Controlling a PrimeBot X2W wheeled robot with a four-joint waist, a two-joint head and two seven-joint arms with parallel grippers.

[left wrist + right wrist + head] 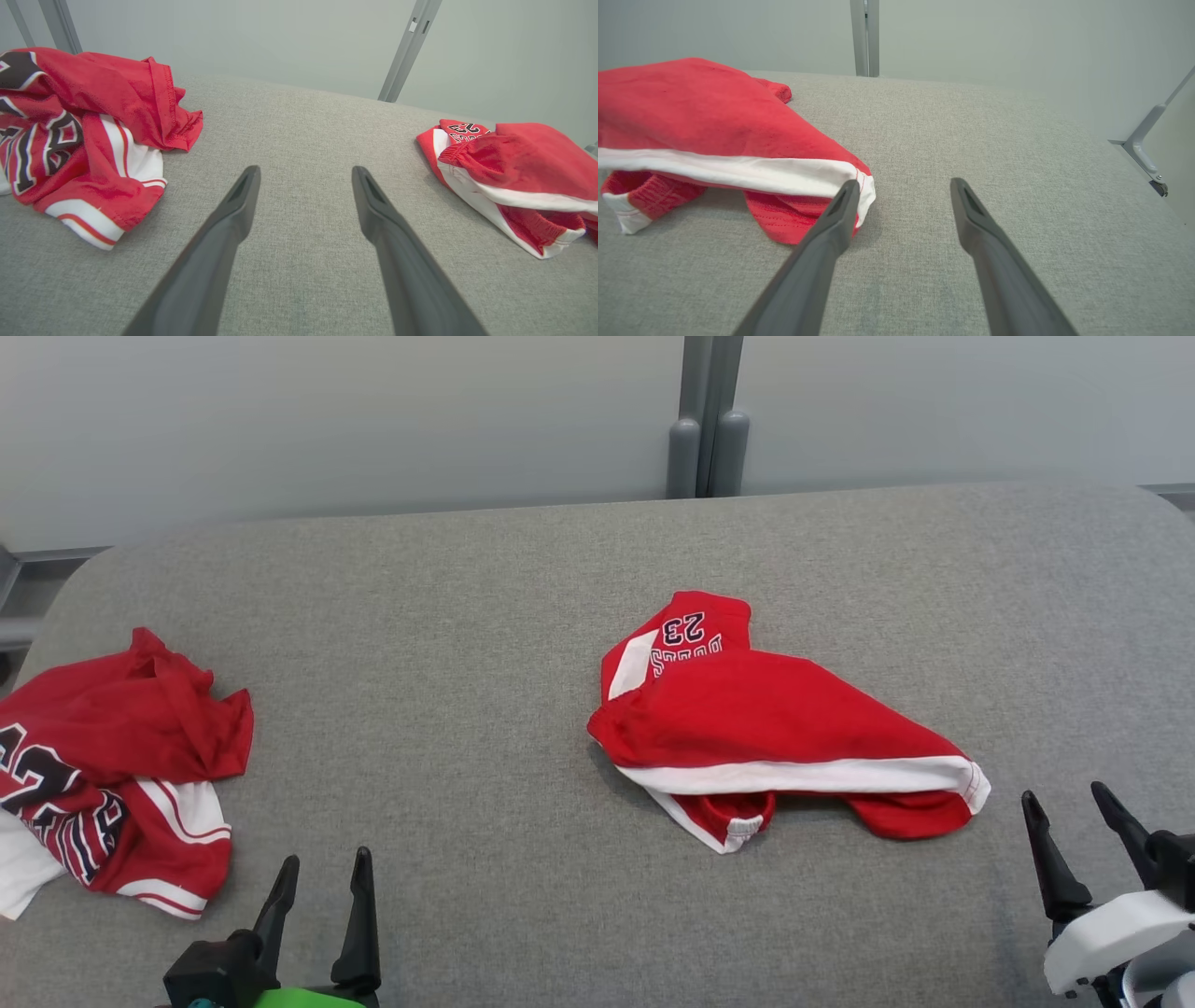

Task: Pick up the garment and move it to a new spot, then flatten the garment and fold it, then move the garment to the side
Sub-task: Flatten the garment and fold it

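With the left gripper (326, 855) and right gripper (1063, 791) both wide-jawed and empty, we should pinch the shorts (775, 719), lying just left of the right jaws and well right of the left ones, at two spread edges so they lift without bunching.

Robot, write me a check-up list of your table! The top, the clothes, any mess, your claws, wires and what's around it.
Surface: grey fabric top, flat.
Job's things: red garment marked 23, bunched up in the middle; crumpled red jersey at the left edge.
Clutter: nothing seen.
Claws: left claw open, holding nothing; right claw open, holding nothing, near the marked garment's white-striped corner.
Cables: nothing seen.
Surroundings: pale wall panels and a grey post behind the surface.
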